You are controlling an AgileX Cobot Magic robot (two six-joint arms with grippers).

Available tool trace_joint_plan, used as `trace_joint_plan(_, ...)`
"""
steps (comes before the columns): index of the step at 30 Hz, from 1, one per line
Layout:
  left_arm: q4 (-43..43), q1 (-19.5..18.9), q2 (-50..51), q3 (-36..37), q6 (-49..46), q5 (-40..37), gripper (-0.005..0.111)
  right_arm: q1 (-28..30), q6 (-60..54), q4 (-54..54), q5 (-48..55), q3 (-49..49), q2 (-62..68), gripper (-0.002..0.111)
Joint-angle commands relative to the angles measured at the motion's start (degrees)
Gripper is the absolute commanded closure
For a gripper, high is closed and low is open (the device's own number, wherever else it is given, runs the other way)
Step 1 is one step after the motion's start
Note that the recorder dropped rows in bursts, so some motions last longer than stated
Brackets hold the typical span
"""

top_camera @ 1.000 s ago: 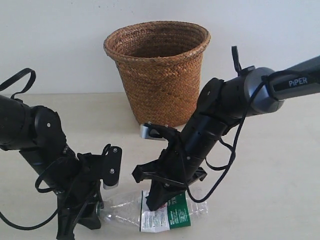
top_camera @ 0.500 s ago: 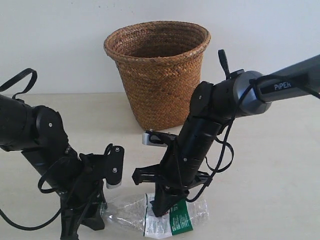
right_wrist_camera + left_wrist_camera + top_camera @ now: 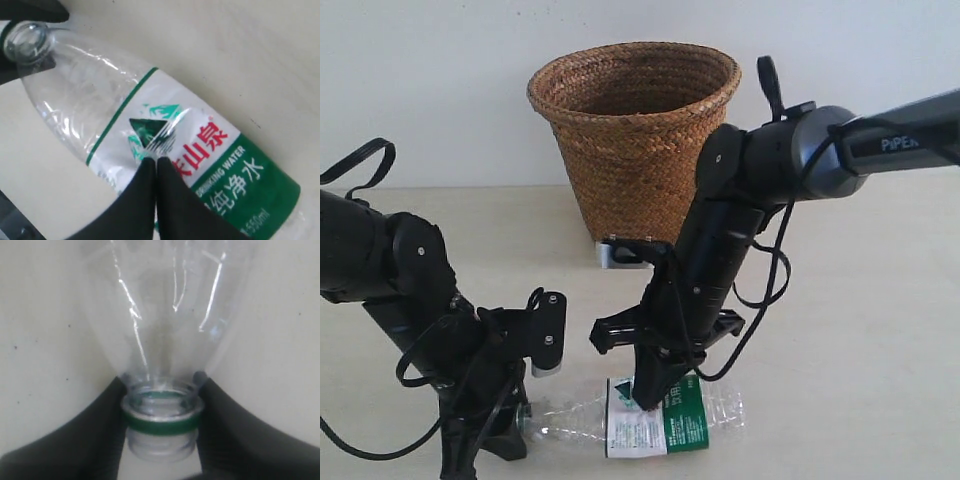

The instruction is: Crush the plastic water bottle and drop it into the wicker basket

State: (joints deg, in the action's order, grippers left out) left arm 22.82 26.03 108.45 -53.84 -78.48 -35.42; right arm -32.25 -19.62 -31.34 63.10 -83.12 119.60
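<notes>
Bottle: clear and ribbed, lying on its side on the table, in front of the basket and apart from it. It has a green ring at the neck and a white-and-green label with red characters.
Left gripper: low at the table, fingers clamped on either side of the bottle's neck.
Right gripper: arm angled steeply down, fingers pressed together, tips on the label, grasping nothing.
</notes>
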Motion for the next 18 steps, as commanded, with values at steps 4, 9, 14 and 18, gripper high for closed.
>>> trace_joint_plan(4,-0.84,-0.08,-0.14,-0.06,0.93,0.01,0.102,0.32,-4.57,-4.19,0.67,0.48,-5.79,0.108)
trace_joint_plan(9,-0.84,-0.08,-0.14,-0.06,0.93,0.01,0.102,-1.56,-6.05,-6.19,-1.17,0.48,-4.64,0.108)
trace_joint_plan(14,-0.84,-0.08,-0.14,-0.06,0.93,0.01,0.102,-1.67,-6.15,-8.96,-3.22,0.48,-1.87,0.108)
trace_joint_plan(18,-0.84,-0.08,-0.14,-0.06,1.4,-0.01,0.102,-1.67,-6.2,-10.44,-3.39,0.48,-0.01,0.108)
